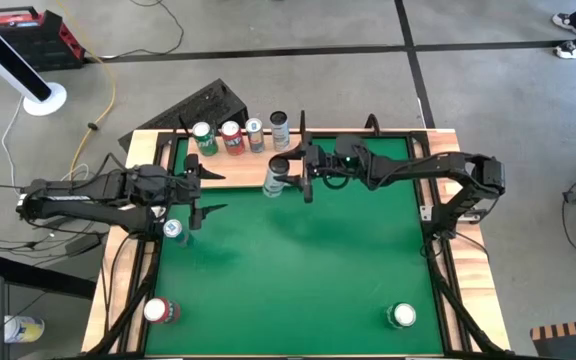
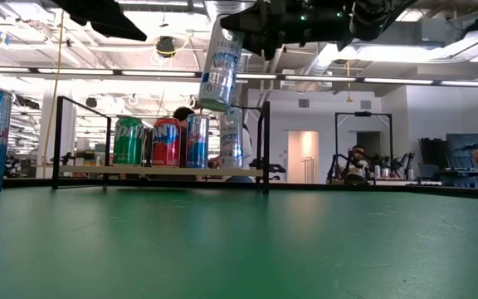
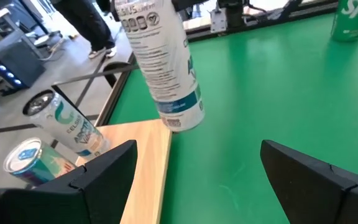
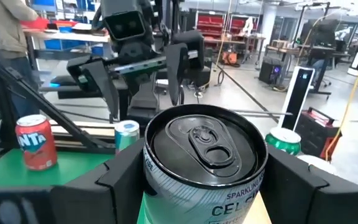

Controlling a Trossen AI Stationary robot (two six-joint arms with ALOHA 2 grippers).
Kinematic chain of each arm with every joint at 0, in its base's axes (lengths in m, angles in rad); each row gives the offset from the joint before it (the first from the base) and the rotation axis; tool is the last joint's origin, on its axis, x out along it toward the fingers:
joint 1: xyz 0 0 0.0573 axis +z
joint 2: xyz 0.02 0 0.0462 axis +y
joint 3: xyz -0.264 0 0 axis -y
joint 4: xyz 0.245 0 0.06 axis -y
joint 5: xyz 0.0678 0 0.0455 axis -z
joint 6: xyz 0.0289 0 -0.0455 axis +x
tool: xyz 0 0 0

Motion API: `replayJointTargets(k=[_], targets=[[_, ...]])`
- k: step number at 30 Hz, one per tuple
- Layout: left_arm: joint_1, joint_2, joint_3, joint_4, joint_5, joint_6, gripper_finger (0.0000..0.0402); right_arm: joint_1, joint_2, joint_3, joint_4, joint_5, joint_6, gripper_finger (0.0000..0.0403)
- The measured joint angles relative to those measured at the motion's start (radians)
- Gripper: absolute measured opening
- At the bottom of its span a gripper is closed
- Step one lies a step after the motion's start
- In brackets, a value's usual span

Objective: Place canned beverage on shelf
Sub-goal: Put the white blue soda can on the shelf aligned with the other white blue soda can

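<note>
A green desk (image 1: 298,280) sits on a grey workshop floor. At its far left edge stands the shelf (image 1: 183,175), a pale wooden board with black posts, carrying a row of cans (image 1: 230,137). The right pincer (image 1: 290,176) is clamped on a tall white canned beverage (image 1: 275,176), held tilted in the air above the shelf near its right end. The left pincer (image 1: 200,192) hovers at the shelf's near edge, fingers apart, empty. A blue can (image 1: 173,231) stands near it; two more cans wait at the near corners
</note>
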Motion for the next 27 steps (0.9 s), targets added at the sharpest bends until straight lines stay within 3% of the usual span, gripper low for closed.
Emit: replayJointTargets(k=[16,27], targets=[[0.000,-0.003,0.000,0.055,-0.027,0.026,0.0327,-0.030,0.080,0.002,0.114,-0.050,0.013,0.0276],[0.002,-0.133,-0.031,0.092,0.008,0.009,0.0327,-0.109,0.081,0.001,0.065,-0.061,0.034,0.0276]])
